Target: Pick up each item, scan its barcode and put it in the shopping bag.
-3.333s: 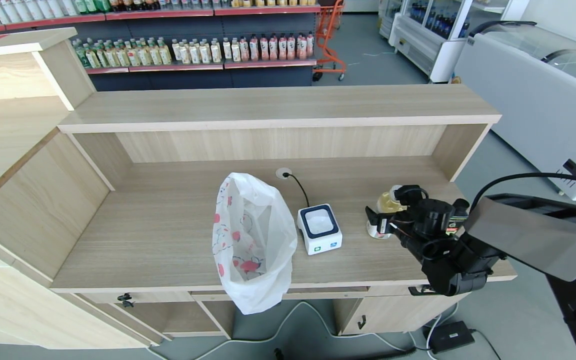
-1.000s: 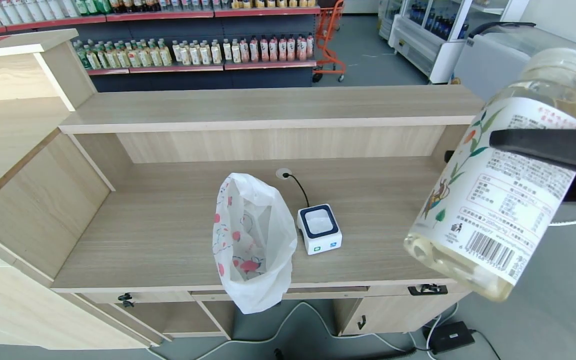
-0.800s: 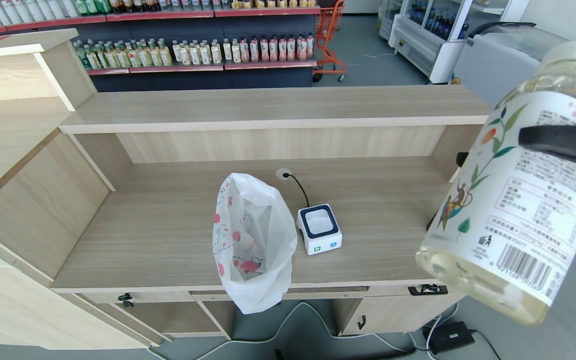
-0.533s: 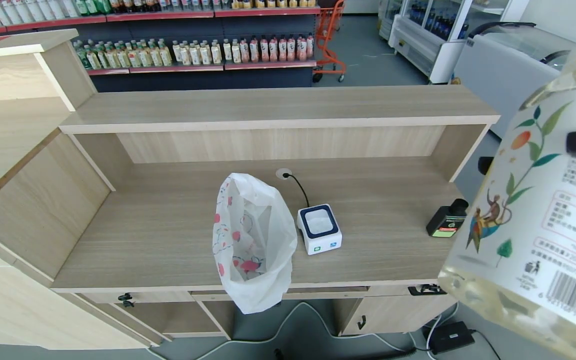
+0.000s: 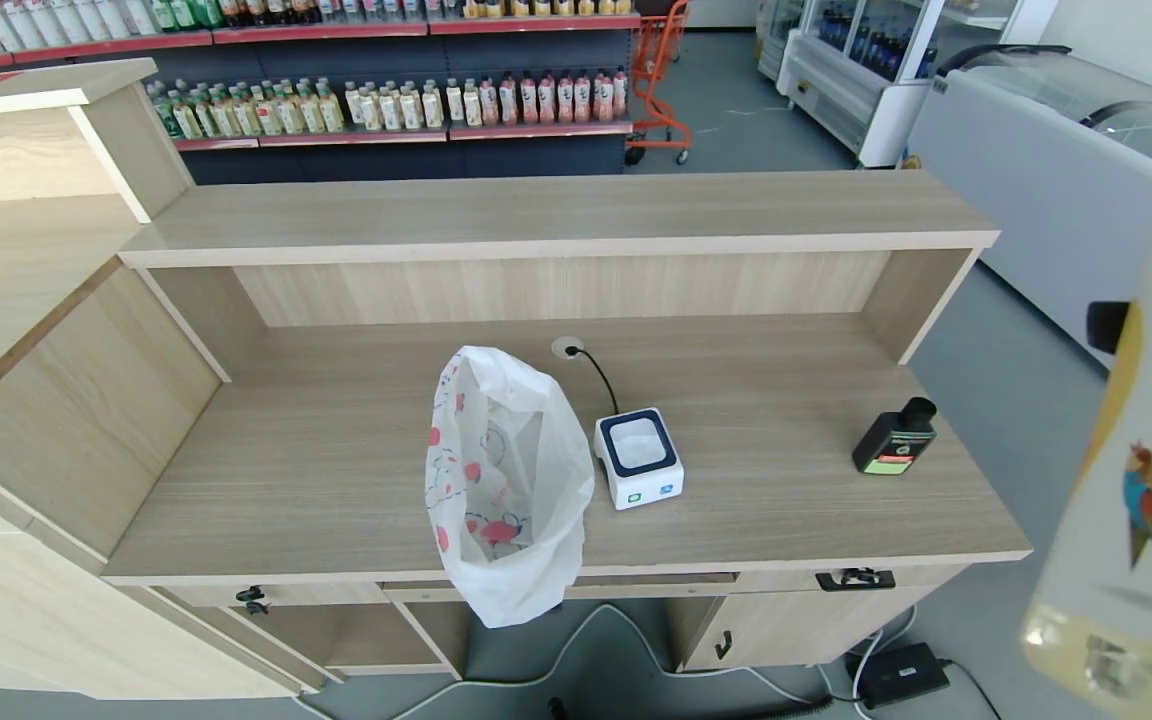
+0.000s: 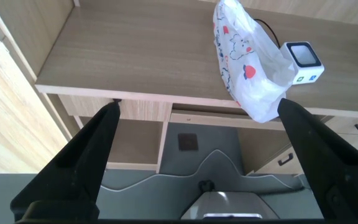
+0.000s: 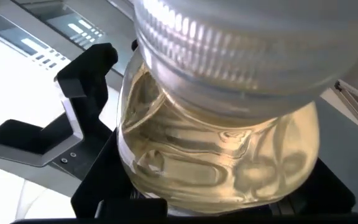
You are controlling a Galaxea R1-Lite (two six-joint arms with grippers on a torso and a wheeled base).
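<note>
Bench (image 5: pixel 336 450) carrying open shopping bag (image 5: pixel 506 480), contents unclear. Right end effector (image 7: pixel 229 124) clenching pale bottle (image 5: pixel 1136 470) aloft, past bench's right end. Left end effector (image 6: pixel 201 149) hanging spread wide, empty, below bench front. Scanner (image 5: pixel 638 457) sitting just beside bag; black bottle (image 5: pixel 894 438) standing well right.

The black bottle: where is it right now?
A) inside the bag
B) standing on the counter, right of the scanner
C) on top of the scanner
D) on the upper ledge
B: the black bottle stands on the counter to the right of the scanner, apart from the bag.
</note>
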